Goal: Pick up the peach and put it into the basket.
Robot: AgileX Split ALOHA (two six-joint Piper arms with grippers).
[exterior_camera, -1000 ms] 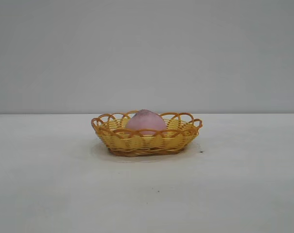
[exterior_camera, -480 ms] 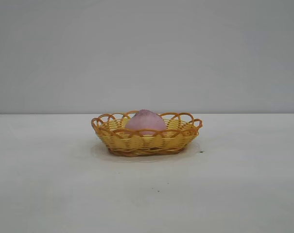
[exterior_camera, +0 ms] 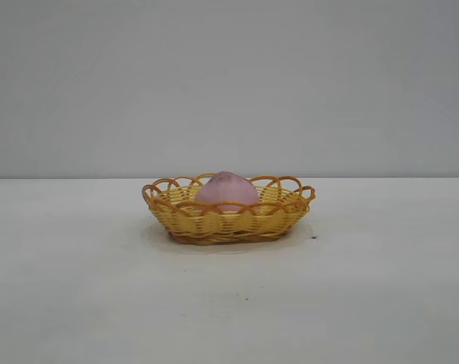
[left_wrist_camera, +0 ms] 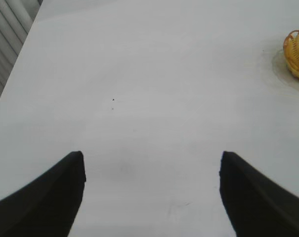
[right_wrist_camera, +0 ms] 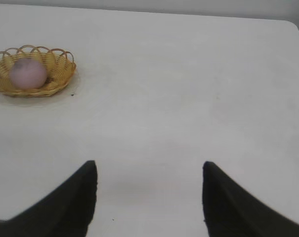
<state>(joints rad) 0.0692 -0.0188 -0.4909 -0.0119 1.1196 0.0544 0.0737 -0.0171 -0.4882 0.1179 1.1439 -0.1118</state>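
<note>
The dusty pink peach [exterior_camera: 227, 189] lies inside the yellow-orange wicker basket [exterior_camera: 214, 221] at the middle of the white table. Both show in the right wrist view, the peach [right_wrist_camera: 27, 73] within the basket [right_wrist_camera: 60, 74], far from my right gripper [right_wrist_camera: 149, 168], which is open and empty over bare table. My left gripper [left_wrist_camera: 151, 158] is open and empty too, over bare table, with only an edge of the basket [left_wrist_camera: 296, 52] in its view. Neither gripper shows in the exterior view.
The white table [exterior_camera: 381, 288] stretches around the basket, with a small dark speck [exterior_camera: 314, 237] beside it. The table's edge [left_wrist_camera: 16, 64] and a ribbed wall [left_wrist_camera: 3, 34] show in the left wrist view. A grey wall [exterior_camera: 229, 83] stands behind.
</note>
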